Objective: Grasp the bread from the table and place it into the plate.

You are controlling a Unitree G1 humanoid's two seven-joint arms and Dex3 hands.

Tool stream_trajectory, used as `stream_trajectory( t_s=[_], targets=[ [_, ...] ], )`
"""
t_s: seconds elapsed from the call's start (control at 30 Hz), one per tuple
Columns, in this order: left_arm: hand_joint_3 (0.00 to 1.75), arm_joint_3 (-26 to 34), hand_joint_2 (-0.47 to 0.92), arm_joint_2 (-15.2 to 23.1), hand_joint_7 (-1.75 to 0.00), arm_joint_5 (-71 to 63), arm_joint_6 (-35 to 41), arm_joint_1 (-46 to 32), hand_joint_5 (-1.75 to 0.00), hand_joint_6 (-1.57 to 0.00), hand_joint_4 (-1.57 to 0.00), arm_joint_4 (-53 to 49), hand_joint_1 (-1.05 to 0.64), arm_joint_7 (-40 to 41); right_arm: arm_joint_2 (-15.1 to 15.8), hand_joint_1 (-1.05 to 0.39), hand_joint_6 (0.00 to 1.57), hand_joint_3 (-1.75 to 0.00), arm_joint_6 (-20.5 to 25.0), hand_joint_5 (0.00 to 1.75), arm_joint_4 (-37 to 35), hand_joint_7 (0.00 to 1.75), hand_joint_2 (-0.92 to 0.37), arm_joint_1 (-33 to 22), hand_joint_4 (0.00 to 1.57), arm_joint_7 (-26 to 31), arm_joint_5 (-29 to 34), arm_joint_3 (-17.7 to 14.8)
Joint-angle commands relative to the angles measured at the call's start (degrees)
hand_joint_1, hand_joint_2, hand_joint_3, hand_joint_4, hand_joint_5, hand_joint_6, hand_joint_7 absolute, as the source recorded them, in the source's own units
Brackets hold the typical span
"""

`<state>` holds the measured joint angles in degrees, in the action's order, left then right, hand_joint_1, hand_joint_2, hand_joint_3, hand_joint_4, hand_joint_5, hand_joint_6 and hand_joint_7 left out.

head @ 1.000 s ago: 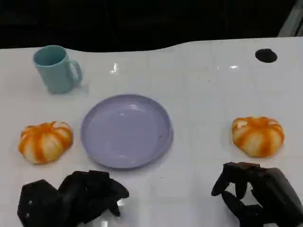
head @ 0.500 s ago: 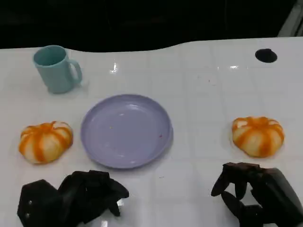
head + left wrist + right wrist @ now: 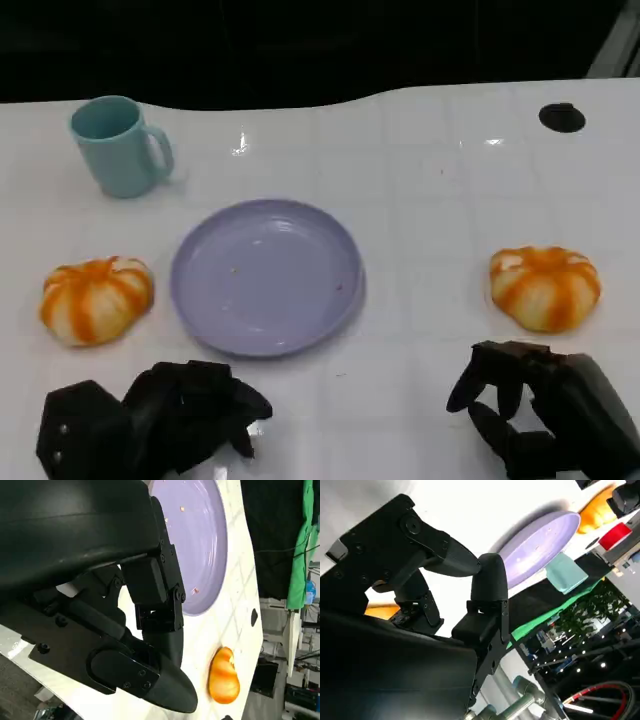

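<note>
Left hand (image 3: 150, 420) low over the table, fingers curled in, holding nothing. Right hand (image 3: 545, 410) fingers curled in, holding nothing. One bread (image 3: 545, 288) just beyond the right hand; other bread (image 3: 95, 300) beyond the left hand. Plate (image 3: 268, 277) between them, cup (image 3: 118, 145) farther out.

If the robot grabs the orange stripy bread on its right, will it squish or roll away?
The bread looks puffy and rounded with soft ridges, so it would probably dent under a tight grip. It seems to sit on a flat base, so it likely slides rather than rolls. It is probably light for its size.
</note>
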<state>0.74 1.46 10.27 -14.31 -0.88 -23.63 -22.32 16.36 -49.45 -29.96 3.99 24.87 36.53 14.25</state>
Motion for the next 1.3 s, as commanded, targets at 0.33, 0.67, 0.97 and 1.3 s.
stream_trajectory(
  t_s=[0.33,0.67,0.97,1.3],
  targets=[
    [0.01,0.0,0.84,0.8,-0.51,-0.4,0.3,-1.1,-1.50,-1.42,-0.88,0.8,-1.02,0.0,1.3,-0.37,0.86,-0.34,3.9,0.83,4.8,0.26,-0.84,-0.7,0.67,4.5,2.7,-1.8],
    [0.00,0.1,0.83,0.5,-0.52,-0.3,-0.1,-0.8,-1.50,-1.41,-0.89,0.4,-1.02,0.2,4.2,-0.47,0.60,-0.15,10.2,0.37,9.7,0.00,-0.92,0.2,0.39,3.9,5.2,-4.0],
    [0.00,0.2,0.83,0.6,-0.52,-0.4,-0.3,-0.5,-1.49,-1.41,-0.90,0.0,-1.03,0.2,6.7,-0.57,0.26,-0.08,26.2,0.20,20.4,0.00,-0.92,-0.8,0.09,-5.6,8.7,-4.6],
    [0.00,0.2,0.83,0.5,-0.51,-0.3,0.4,-0.9,-1.48,-1.43,-0.90,0.8,-1.03,0.4,7.2,-0.63,0.14,-0.08,38.6,0.12,21.0,0.00,-0.92,2.7,0.00,-15.0,10.8,-2.8]
  ],
)
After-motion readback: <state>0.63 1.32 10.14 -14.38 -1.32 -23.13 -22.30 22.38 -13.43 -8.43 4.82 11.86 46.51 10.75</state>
